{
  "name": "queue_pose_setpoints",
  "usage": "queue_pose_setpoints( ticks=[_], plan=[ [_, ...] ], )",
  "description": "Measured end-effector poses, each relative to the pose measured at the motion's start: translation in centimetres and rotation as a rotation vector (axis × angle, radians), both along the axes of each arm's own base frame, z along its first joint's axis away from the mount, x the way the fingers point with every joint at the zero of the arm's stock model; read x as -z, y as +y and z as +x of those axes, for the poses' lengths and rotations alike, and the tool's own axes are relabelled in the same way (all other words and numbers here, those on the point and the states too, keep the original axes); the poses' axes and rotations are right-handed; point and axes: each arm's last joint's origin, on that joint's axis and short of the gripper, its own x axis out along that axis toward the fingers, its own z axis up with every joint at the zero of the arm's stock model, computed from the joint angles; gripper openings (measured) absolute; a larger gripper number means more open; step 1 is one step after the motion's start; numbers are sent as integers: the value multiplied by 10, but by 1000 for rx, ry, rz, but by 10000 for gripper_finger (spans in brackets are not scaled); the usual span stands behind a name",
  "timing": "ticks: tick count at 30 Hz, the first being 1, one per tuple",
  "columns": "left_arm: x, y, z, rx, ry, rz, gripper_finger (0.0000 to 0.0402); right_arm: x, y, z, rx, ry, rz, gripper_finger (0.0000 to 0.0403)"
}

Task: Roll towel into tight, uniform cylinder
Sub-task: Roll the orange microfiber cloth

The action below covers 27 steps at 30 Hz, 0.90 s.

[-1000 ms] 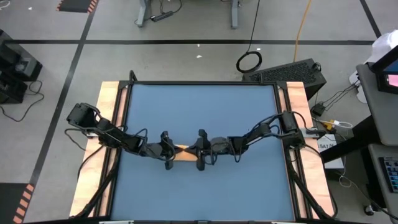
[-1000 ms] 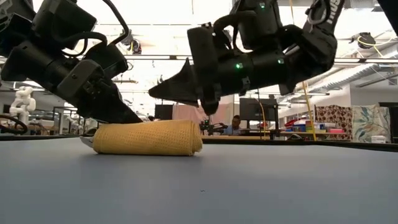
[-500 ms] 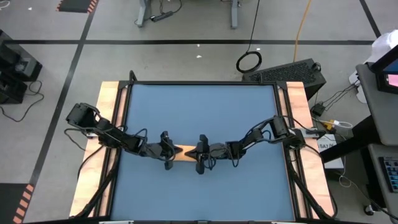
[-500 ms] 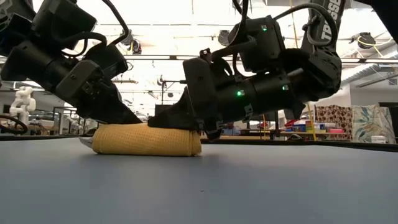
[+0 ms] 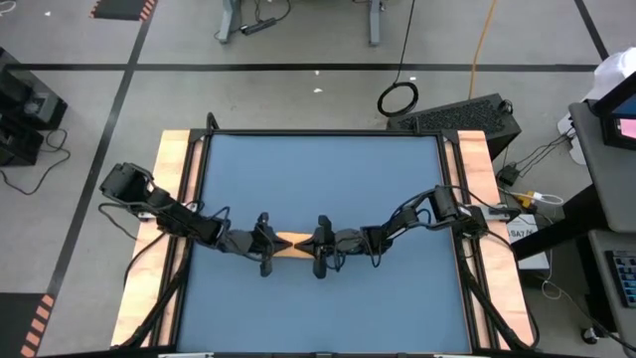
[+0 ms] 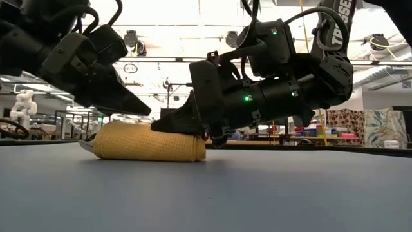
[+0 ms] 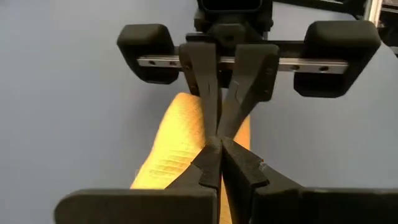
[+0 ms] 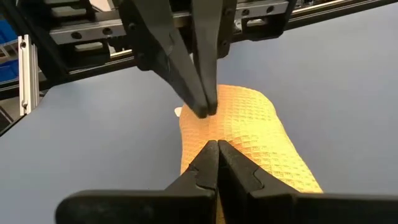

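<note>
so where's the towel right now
In the high view the towel lies rolled at the table's middle, between the left gripper and right gripper.

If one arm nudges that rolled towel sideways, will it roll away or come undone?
The towel lies as a squat, slightly flattened roll, so it would probably slide or sag, not roll freely. Its waffle weave looks soft; it likely dents under a push. The right gripper presses on top, shut; released, the roll may loosen.
</note>
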Motion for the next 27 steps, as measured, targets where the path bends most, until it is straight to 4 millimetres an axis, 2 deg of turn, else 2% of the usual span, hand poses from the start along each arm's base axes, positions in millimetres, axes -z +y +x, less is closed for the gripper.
queue_pose_setpoints(
  ticks=[4,9,13,18,27],
  plan=[
    [1,-1,-1,-35,-4,25,13,0,0,0,0,1,0,0],
    [17,-1,0,-58,57,34,13,-1,0,0,-1,-7,1,0],
    [26,-1,1,-88,78,10,13,-12,0,0,-10,-20,-14,0],
    [26,-4,1,-81,67,0,13,-26,0,1,-15,-55,-62,0],
    [26,-5,1,-67,54,15,13,-9,-8,1,40,-14,-39,0]
  ],
)
